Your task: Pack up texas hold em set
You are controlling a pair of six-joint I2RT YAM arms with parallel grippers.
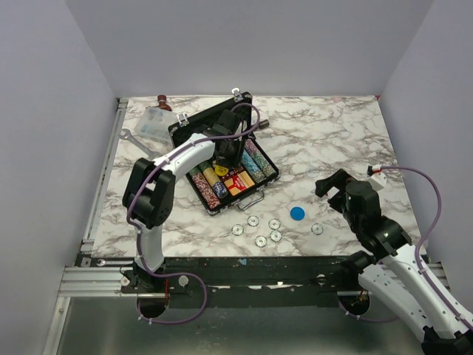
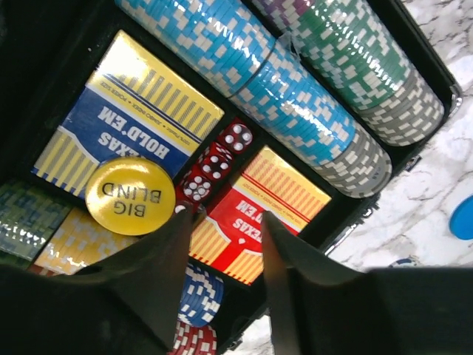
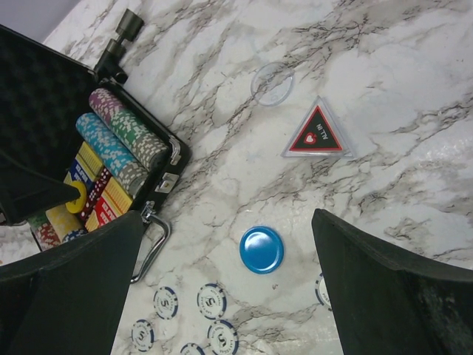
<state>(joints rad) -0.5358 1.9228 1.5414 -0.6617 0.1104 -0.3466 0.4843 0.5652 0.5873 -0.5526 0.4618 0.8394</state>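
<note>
A: Where does the packing stand at this moment?

B: In the middle, I judge. The briefcase [image 1: 191,127] lies open at the back left of the table [image 1: 332,133]. The chip rows [image 2: 295,96], a blue card box [image 2: 126,122], a red card box [image 2: 284,194] and the red dice [image 2: 214,164] are already in the foam. A yellow "Big Blind" button [image 2: 134,196] lies at the corner of the blue card box.

A: And the left gripper [image 2: 227,218]?

B: It hangs low inside the case, over the red card box. Its jaws stand about half apart with nothing between them, so it carries nothing.

A: The right gripper [image 3: 228,218]?

B: It is spread wide and empty, above the table at the right, well apart from the case.

A: What is left outside?

B: The pale chips [image 1: 259,229] lie loose in front of the case, with the blue disc [image 1: 297,214] just beside them. A triangular marker [image 3: 318,138] is farther out.

A: So the next move?

B: Probably one gripper must come down on a loose chip. The chips are thin and lie flat on the marble, so the fingers need to catch the edge carefully. The lid should close last.
</note>
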